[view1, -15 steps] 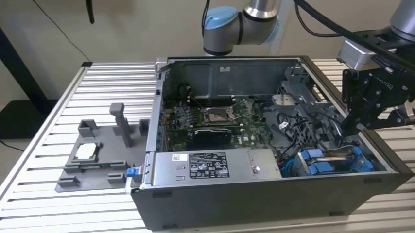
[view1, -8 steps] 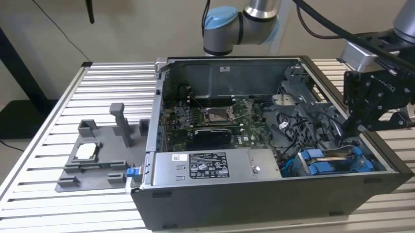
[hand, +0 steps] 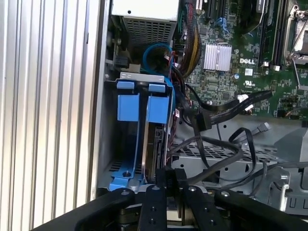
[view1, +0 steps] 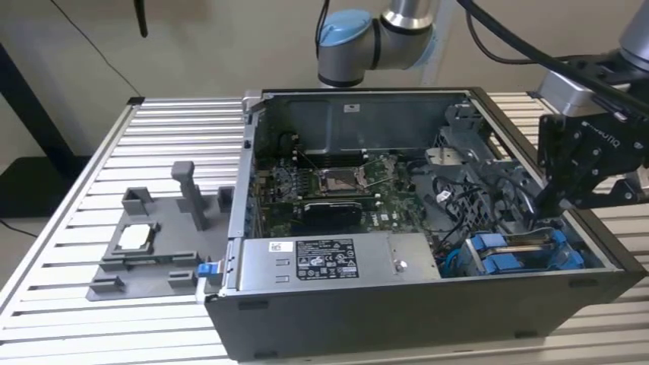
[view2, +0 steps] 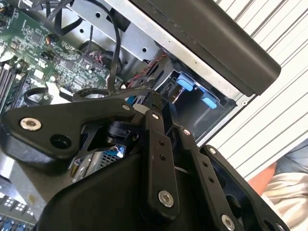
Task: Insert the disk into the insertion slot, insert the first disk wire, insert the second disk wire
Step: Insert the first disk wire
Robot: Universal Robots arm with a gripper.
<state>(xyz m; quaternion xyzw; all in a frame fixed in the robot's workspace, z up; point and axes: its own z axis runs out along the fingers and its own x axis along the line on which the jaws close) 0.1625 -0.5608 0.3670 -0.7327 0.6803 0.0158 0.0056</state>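
The disk point(hand: 155, 144) stands on edge inside the insertion slot point(hand: 109, 125), a dark grey cage in the corner of the open computer case, with blue caddy tabs point(hand: 144, 103) beside it. In the exterior view the disk point(view1: 522, 245) sits low in the cage point(view1: 598, 255) at that view's right. My gripper point(view1: 548, 207) hangs just above its upper end. Its black fingers point(hand: 161, 180) stand close together and hold a black disk wire between them. Loose black disk wires point(hand: 201, 118) with connectors lie on the case floor next to the cage, and one runs up to the gripper point(hand: 171, 180).
The motherboard point(view1: 335, 186) covers the case floor and a silver power supply box point(view1: 324, 258) sits along the near wall. A grey fixture point(view1: 152, 247) rests on the slatted table at the exterior view's left. A person's arm point(view2: 288, 185) shows beyond the case wall point(view2: 216, 43).
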